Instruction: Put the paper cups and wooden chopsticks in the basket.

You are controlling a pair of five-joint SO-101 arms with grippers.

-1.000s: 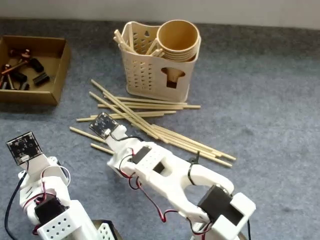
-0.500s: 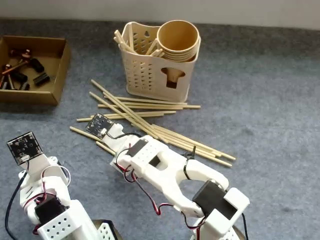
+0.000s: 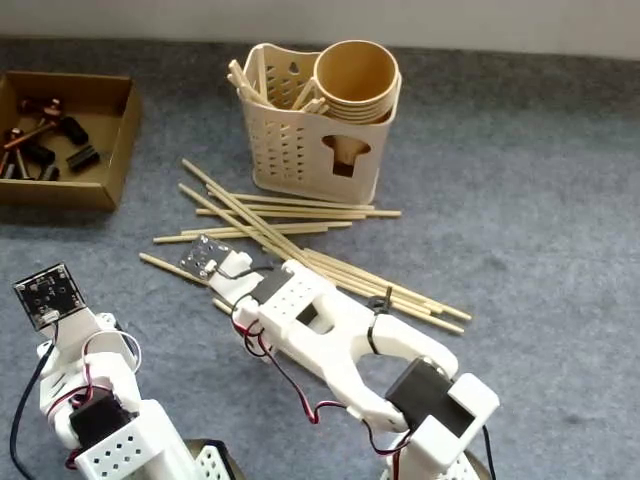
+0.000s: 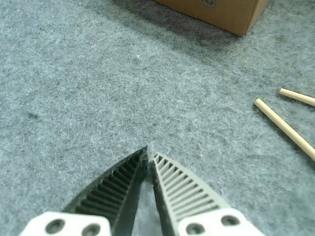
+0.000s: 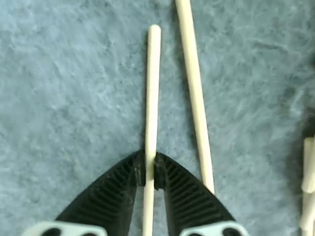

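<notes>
Held chopstick: one wooden chopstick (image 5: 153, 88) lies lengthwise between the jaws of the right gripper (image 5: 150, 169), which are pinched onto its shaft. Its free end points away from the wrist.
Grip reasoning: the pinch sits partway along the stick rather than at its tip, probably so it hangs steady when carried (a judgement).
Lift status: I cannot tell whether the stick is off the mat or resting on it.
Neighbour: a second chopstick (image 5: 194, 93) runs almost parallel just beside the held one, outside the jaws, so only one stick is taken.
Loose pile: the remaining chopsticks (image 3: 300, 225) are fanned over the grey mat (image 3: 540, 230) between the right arm (image 3: 330, 330) and the basket. The arm works at the pile's near-left edge.
Basket: the basket (image 3: 300, 150) stands upright at the far centre. It holds the stacked paper cups (image 3: 357, 72) in its right part and several chopsticks (image 3: 250, 80) upright in its left part (cups look done, sticks partly).
Left gripper: the left gripper (image 4: 149, 157) has its tips pressed together on nothing and hovers low over bare mat at the near left, well apart from the pile.
Bystander: a cardboard box (image 3: 55, 190) of dark parts sits at the far left and has no part in the task.
Next step (estimate): raise the stick, swing it to the far side, and tip it upright over the basket's left part.
</notes>
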